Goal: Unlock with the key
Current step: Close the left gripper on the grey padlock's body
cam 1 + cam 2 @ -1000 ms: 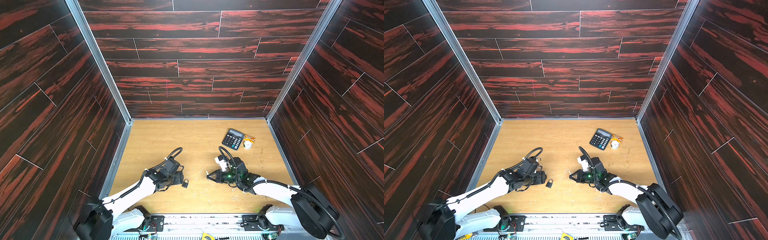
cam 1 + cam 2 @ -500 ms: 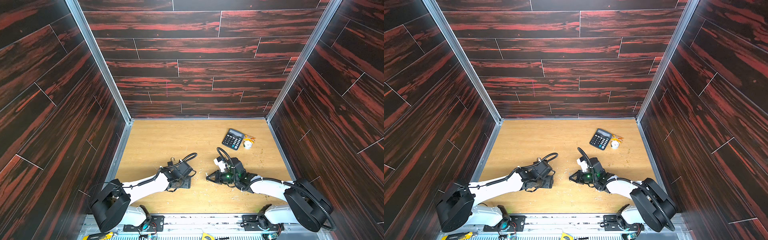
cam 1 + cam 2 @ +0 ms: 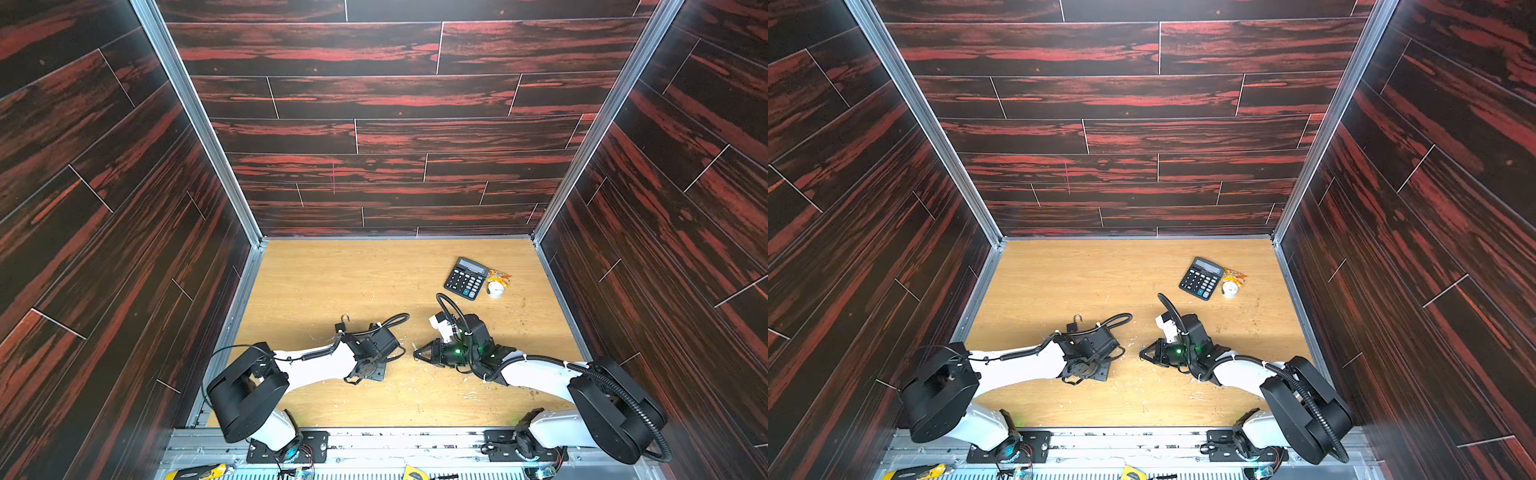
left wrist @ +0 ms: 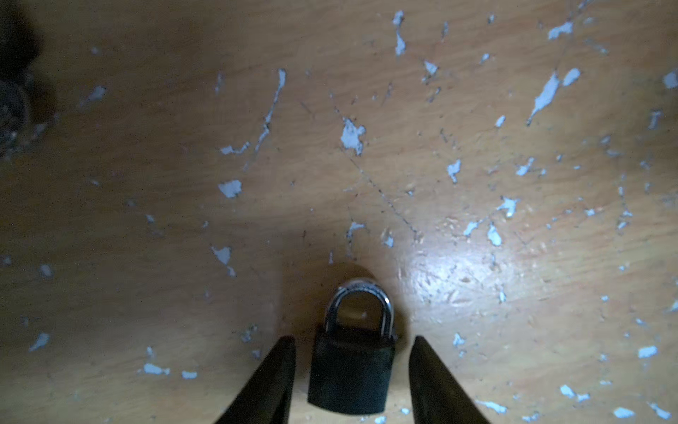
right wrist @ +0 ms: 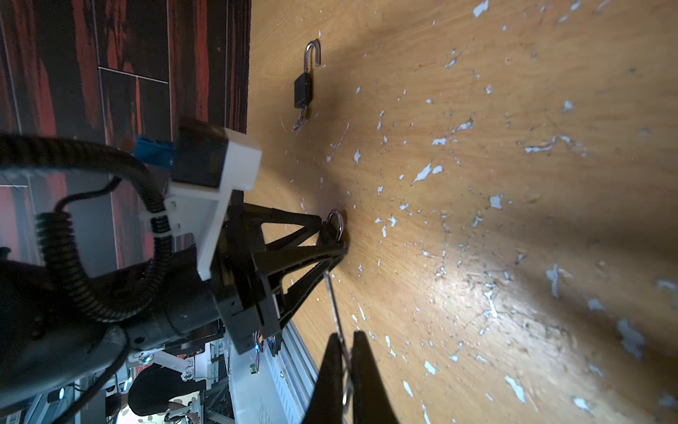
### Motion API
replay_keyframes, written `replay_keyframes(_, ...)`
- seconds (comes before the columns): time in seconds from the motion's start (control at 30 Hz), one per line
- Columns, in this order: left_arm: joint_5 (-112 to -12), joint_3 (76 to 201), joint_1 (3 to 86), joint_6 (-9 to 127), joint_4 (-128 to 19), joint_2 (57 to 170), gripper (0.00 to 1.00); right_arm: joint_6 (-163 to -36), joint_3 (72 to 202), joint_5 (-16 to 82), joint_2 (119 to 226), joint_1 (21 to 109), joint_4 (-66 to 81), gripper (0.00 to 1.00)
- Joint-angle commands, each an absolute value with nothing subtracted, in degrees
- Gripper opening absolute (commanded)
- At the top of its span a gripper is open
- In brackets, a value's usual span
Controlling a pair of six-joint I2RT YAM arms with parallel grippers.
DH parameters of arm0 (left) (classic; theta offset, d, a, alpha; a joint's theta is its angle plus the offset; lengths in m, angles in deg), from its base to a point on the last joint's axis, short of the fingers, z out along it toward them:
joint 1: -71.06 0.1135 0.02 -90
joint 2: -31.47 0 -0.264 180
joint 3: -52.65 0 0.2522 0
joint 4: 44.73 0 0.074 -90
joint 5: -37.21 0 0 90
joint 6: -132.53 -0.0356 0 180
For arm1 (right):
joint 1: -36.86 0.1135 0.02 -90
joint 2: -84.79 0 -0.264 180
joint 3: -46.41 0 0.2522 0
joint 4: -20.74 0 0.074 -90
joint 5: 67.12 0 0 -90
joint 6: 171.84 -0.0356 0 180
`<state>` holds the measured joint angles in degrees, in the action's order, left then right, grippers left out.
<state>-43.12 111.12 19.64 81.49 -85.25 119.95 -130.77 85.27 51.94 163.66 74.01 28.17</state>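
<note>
A small black padlock (image 4: 350, 367) with a closed silver shackle (image 4: 361, 293) lies on the wooden table (image 4: 330, 147). My left gripper (image 4: 353, 339) points down over it, open, one finger on each side and a gap on both. Both top views hide this padlock under the left gripper (image 3: 368, 372) (image 3: 1088, 372). My right gripper (image 5: 346, 334) is shut on a thin silver key (image 5: 334, 304). The key's tip points at the left gripper (image 5: 330, 238) and the padlock's shackle (image 5: 335, 222). In both top views the right gripper (image 3: 417, 354) (image 3: 1142, 355) sits low, just right of the left one.
A second black padlock (image 5: 303, 88) (image 3: 344, 322) (image 3: 1076, 322) with its shackle swung open and a key in its base lies behind the left gripper. A calculator (image 3: 465, 277), a white tape roll (image 3: 495, 289) and an orange packet (image 3: 498, 274) sit at the back right. Dark walls enclose the table.
My left arm has swung right and come down over the padlock that lay beside it, and its jaws have narrowed around it. The right gripper has hardly moved.
</note>
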Motion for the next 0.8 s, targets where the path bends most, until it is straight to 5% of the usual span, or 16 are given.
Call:
replay_keyframes(0.0,-41.0,112.9,18.7,81.8,-88.2,121.1,0.51,-130.9,84.6,53.2,163.4,73.7,29.4,0.0)
replay_keyframes(0.77,-39.0,114.7,17.6,84.7,-94.2,127.5,0.34,-130.9,84.5,54.9,164.1,72.9,30.5,0.0)
